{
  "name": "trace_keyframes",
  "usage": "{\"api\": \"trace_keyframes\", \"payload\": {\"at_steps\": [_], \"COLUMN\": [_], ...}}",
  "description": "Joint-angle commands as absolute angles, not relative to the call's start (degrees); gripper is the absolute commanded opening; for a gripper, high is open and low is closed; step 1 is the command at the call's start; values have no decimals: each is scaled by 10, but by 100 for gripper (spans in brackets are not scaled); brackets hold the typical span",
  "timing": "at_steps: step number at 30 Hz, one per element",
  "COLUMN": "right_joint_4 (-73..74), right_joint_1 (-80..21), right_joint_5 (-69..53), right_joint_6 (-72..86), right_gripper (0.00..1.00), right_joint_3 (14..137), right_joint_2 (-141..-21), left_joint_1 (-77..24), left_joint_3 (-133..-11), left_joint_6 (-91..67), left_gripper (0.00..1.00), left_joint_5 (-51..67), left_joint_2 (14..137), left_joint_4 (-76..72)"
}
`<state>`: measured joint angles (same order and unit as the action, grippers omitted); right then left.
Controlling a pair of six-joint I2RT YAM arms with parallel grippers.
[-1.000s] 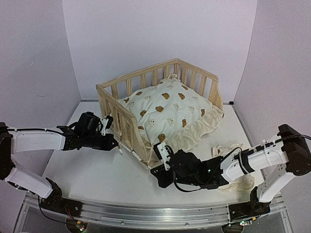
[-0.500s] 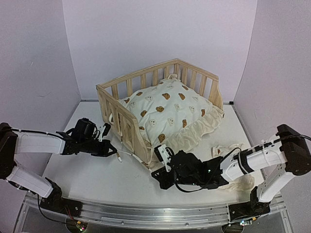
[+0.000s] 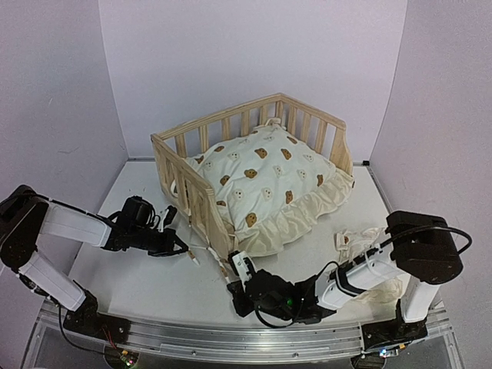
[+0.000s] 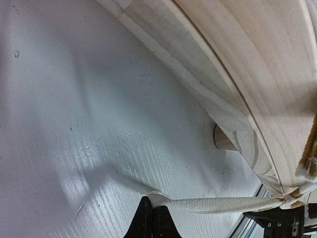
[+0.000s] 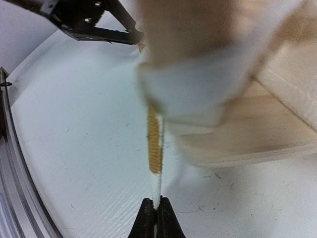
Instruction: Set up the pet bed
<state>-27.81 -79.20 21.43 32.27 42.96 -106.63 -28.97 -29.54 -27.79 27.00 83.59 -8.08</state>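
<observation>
The pet bed (image 3: 201, 201), a pine slatted frame, stands mid-table with a cream bear-print cushion (image 3: 261, 177) bulging out of its open front. Two cream ties run out from the bed's near left corner. My left gripper (image 3: 184, 253) is low on the table left of that corner, shut on one tie (image 4: 223, 203) in the left wrist view, fingertips (image 4: 148, 218) pinched together. My right gripper (image 3: 231, 280) sits just in front of the corner, shut on the other tie (image 5: 155, 144), which has a brown section. The bed's round foot (image 4: 224, 139) rests on the table.
A small bear-print pillow (image 3: 358, 237) lies on the table right of the bed, and more cream fabric (image 3: 388, 290) lies under the right arm. The aluminium rail (image 3: 231, 338) runs along the near edge. Purple walls close in the back and both sides.
Both grippers have drawn away from the bed's near corner with their ties: the left one down and toward the near edge, the right one left and nearer the rail. Both ties now stretch out.
</observation>
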Motion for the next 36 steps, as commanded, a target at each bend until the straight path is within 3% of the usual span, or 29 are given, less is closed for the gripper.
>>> {"api": "trace_keyframes", "payload": {"at_steps": [1, 6, 13, 26, 27, 28, 33, 36], "right_joint_4": [-271, -315, -233, -165, -126, -76, 105, 148], "right_joint_1": [-867, -889, -881, -851, -851, -852, -861, -861], "right_joint_5": [349, 409, 396, 353, 346, 335, 260, 211], "right_joint_6": [222, 153, 44, 44, 63, 88, 225, 266], "right_gripper": [0, 0, 0, 0, 5, 19, 60, 77], "right_joint_3": [456, 459, 586, 617, 618, 622, 558, 506], "right_joint_2": [-1106, -1126, -1216, -1229, -1211, -1191, -1043, -948], "left_joint_1": [-279, -308, -387, -430, -429, -429, -427, -426], "left_joint_3": [-285, -236, -204, -189, -183, -176, -141, -131], "left_joint_6": [-308, -346, -403, -441, -441, -444, -466, -480], "left_gripper": [0, 0, 0, 0, 1, 5, 41, 52], "left_joint_5": [270, 258, 228, 230, 225, 216, 166, 137], "left_joint_2": [842, 796, 828, 877, 865, 846, 733, 672], "left_joint_4": [-129, -153, -217, -282, -282, -279, -221, -180]}}
